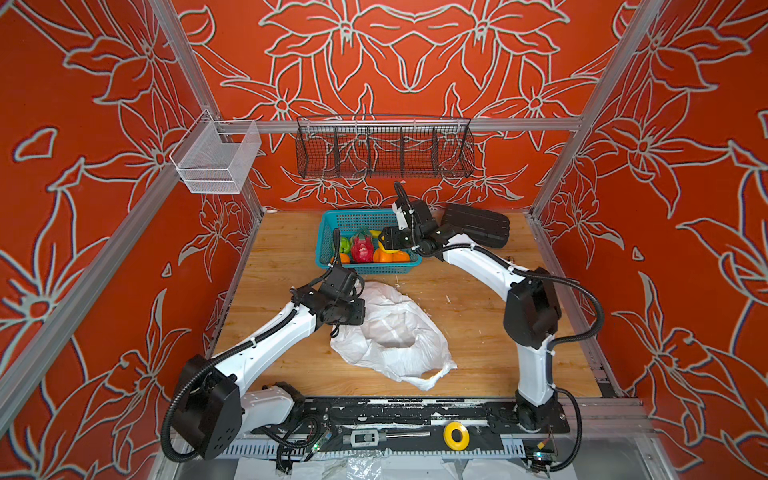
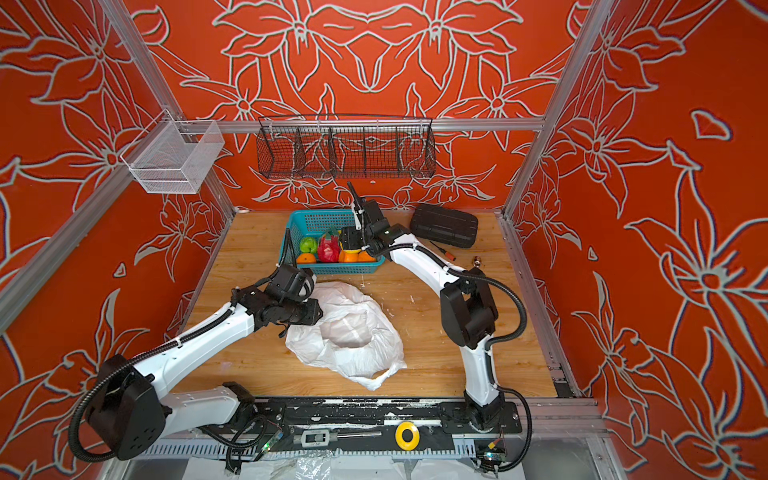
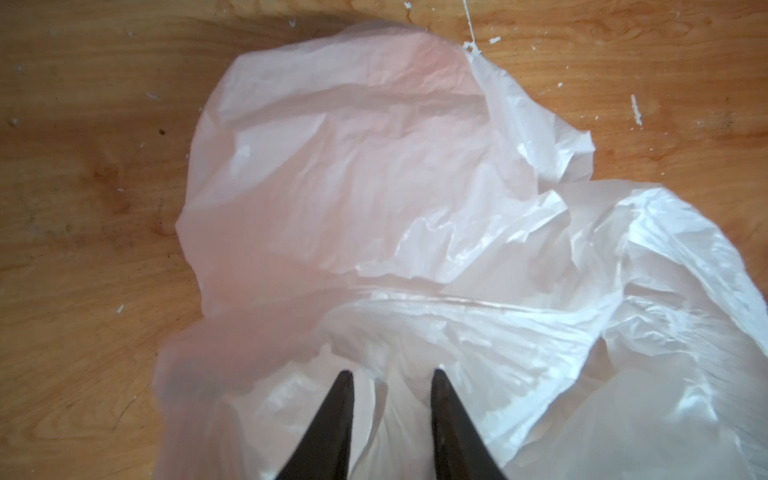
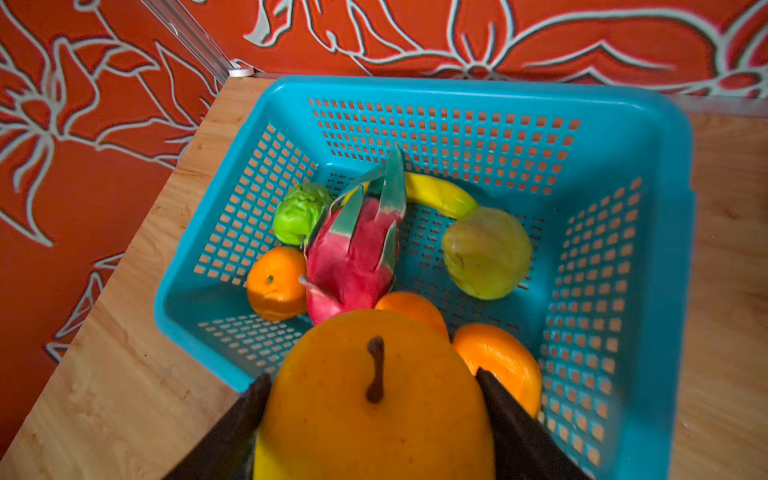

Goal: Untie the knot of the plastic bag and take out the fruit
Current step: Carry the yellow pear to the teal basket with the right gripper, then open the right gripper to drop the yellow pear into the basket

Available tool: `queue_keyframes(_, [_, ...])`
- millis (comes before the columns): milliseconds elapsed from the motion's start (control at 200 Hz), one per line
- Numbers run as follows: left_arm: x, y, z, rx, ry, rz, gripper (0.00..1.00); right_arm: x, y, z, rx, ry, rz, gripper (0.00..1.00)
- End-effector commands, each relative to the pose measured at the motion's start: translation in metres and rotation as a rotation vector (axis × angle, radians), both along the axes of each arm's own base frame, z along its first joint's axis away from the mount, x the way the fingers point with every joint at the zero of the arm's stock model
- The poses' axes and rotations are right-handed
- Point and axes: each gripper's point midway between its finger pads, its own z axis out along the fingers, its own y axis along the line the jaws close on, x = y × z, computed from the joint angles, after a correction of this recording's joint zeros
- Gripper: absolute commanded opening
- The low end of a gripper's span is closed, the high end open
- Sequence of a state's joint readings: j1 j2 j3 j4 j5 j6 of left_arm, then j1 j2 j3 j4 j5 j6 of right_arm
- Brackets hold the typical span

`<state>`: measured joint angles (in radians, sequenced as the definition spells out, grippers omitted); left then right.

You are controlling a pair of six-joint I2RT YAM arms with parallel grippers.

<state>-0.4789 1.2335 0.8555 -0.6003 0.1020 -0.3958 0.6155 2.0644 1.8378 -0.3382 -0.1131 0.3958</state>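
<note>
**A:** Two hands are shown. How does the left hand (image 3: 392, 374) stand?

**B:** Its fingers (image 3: 340, 415) are partly apart, tips lowered onto the left edge of the plastic bag (image 1: 395, 332). Whether any film is pinched between them cannot be told.

**A:** And the bag itself?

**B:** It lies slack and crumpled on the middle of the table (image 1: 478, 332), with its mouth gaping upward.

**A:** Where is the fruit?

**B:** It is in the teal basket (image 1: 353, 214) behind the bag. From left to right: a green bumpy fruit (image 4: 299, 212), oranges (image 4: 276, 282), the dragon fruit (image 4: 353, 257) and a yellow-green round fruit (image 4: 486, 253). A banana (image 4: 440, 195) lies at the back.

**A:** And the right hand (image 4: 372, 375)?

**B:** It is closed on a round yellow fruit (image 4: 332, 415) with a brown stem, one finger on each side. The fruit hangs over the basket's right half, above the oranges.

**A:** Farther right?

**B:** A black case (image 1: 478, 224) lies at the back of the table, beside the basket.
</note>
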Motion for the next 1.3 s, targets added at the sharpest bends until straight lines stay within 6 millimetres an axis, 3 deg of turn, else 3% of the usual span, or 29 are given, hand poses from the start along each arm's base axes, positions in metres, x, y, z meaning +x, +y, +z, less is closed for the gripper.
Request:
queue_keyframes(0, [0.008, 0.001, 0.017, -0.015, -0.072, 0.030, 0.35, 0.024, 0.007, 0.002, 0.002, -0.049, -0.026, 0.57])
queue_keyframes(145, [0.008, 0.005, 0.030, -0.022, -0.118, 0.041, 0.49, 0.054, 0.024, 0.001, 0.019, -0.101, -0.043, 0.57])
queue_keyframes(320, [0.004, 0.006, 0.048, -0.050, -0.155, 0.045, 0.61, 0.086, 0.041, -0.016, 0.015, -0.131, -0.059, 0.57])
queue_keyframes(570, [-0.004, 0.009, 0.085, -0.112, -0.247, 0.046, 0.63, 0.116, 0.046, -0.044, -0.047, -0.198, -0.078, 0.60])
queue_keyframes(801, [-0.012, 0.012, 0.107, -0.131, -0.324, 0.015, 0.64, 0.120, 0.036, -0.073, -0.041, -0.116, -0.097, 0.65])
queue_keyframes(891, [-0.014, 0.011, 0.105, -0.115, -0.333, -0.025, 0.64, 0.117, 0.036, -0.066, -0.035, -0.118, -0.083, 0.79])
queue_keyframes(1021, [-0.019, 0.013, 0.097, -0.058, -0.335, -0.098, 0.67, 0.111, 0.036, -0.044, -0.016, -0.157, -0.054, 0.88])
queue_keyframes(1291, [-0.022, 0.019, 0.085, -0.015, -0.349, -0.123, 0.68, 0.101, 0.030, 0.009, 0.021, -0.214, -0.042, 0.92])
